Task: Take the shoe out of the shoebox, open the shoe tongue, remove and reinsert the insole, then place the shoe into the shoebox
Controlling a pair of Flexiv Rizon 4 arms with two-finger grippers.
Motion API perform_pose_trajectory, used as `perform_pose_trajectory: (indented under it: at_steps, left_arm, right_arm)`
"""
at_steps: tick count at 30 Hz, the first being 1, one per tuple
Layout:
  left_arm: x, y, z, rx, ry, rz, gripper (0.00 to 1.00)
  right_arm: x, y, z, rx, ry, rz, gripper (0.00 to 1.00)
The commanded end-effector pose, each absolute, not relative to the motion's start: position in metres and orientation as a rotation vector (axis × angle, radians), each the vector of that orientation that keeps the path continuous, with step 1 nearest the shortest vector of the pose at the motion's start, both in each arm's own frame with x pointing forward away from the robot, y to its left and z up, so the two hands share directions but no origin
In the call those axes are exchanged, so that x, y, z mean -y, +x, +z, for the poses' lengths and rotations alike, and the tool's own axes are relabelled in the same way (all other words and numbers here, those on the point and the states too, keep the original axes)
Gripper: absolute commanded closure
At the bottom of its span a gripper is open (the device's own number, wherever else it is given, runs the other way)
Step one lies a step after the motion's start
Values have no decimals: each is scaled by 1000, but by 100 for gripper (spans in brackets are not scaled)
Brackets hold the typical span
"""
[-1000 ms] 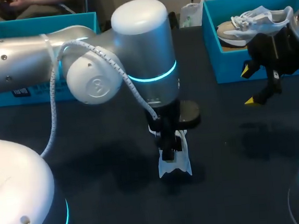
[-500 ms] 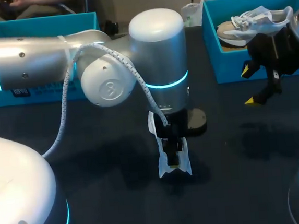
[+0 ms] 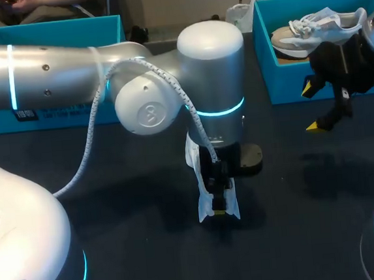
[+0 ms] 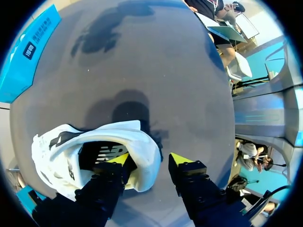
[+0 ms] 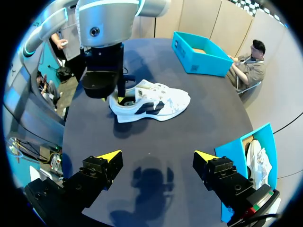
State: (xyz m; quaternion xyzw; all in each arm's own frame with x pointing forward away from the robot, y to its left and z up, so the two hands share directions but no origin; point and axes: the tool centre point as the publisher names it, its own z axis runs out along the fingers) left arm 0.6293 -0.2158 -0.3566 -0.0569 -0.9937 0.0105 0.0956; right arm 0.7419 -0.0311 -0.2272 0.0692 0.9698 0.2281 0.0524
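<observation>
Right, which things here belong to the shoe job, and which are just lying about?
Job: white shoe, left gripper at its heel, empty shoebox, right gripper open above the table.
Lying about: second shoebox, other shoe inside it.

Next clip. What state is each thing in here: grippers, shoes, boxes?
left gripper: jaws open, astride the heel wall, one inside the shoe, one outside.
right gripper: jaws open, empty, above the table.
white shoe: on the table, out of any box.
right shoebox: open, holding a shoe.
second shoe: lying in the right shoebox.
left shoebox: open, nothing seen inside.
</observation>
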Motion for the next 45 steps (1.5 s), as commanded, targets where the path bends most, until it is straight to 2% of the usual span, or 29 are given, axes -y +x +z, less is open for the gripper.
perform_pose_trajectory:
  at_steps: [1,4,13,26,45]
  left_arm:
    - [219,630,-360,2936,-163,13,54]
    - [217,630,-361,2923,-161,6,60]
    - [212,627,-358,2796,-195,16,100]
    - [204,627,-331,2756,-212,-8,100]
    - [184,660,-237,2757,-316,18,100]
  right_arm:
    - [30,742,-227,-2950,213,689,0]
    - [30,742,-227,-2950,213,689,0]
    - [30,742,-227,-2950,213,689,0]
    - [30,742,-227,-2950,213,689,0]
    - [30,742,-227,-2950,213,689,0]
